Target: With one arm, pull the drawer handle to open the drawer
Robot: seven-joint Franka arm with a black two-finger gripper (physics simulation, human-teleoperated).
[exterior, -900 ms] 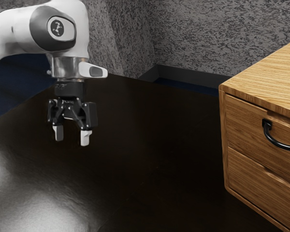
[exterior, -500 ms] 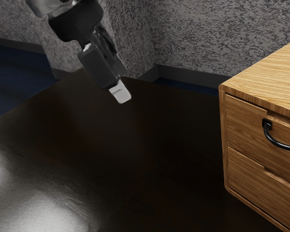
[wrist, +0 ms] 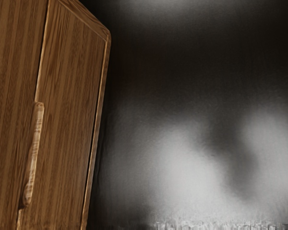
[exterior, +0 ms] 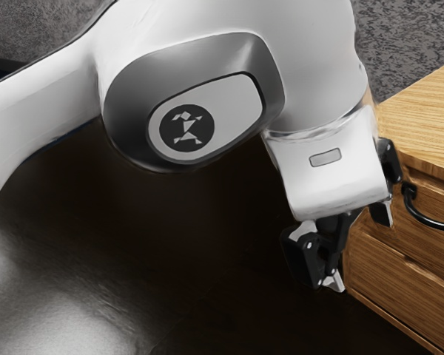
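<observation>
1. The drawer is the upper of two in a wooden cabinet at the exterior view's right. Its front sits flush with the frame, so it looks shut.
2. Its handle is a thin black curved bar standing off the wood, with a gap behind it. One end shows; the rest runs off the picture's edge.
3. I judge the handle stiff and smooth, probably metal. It should not bend, but it could slip through a loose grip. The best hold is on the middle of the bar, across its thin section, reaching into the gap behind it.
4. The drawer should slide straight out of the front. A level pull square to the face suits it, since an angled pull could make it bind. The cabinet looks heavy enough to stay put.
5. The pincer spans the cabinet's front corner, one finger low beside it and the other up in front of the upper drawer. It is mostly below the handle, toward the exterior view's left, and apart from it. Whether it is wide or narrow I cannot tell.
6. The cabinet's corner post stands between the pincer's fingers in the exterior view, and the bulky white arm crowds that corner closely.
7. Around lie the dark glossy table and a speckled grey wall. The wrist view shows the cabinet's wood beside the table.
</observation>
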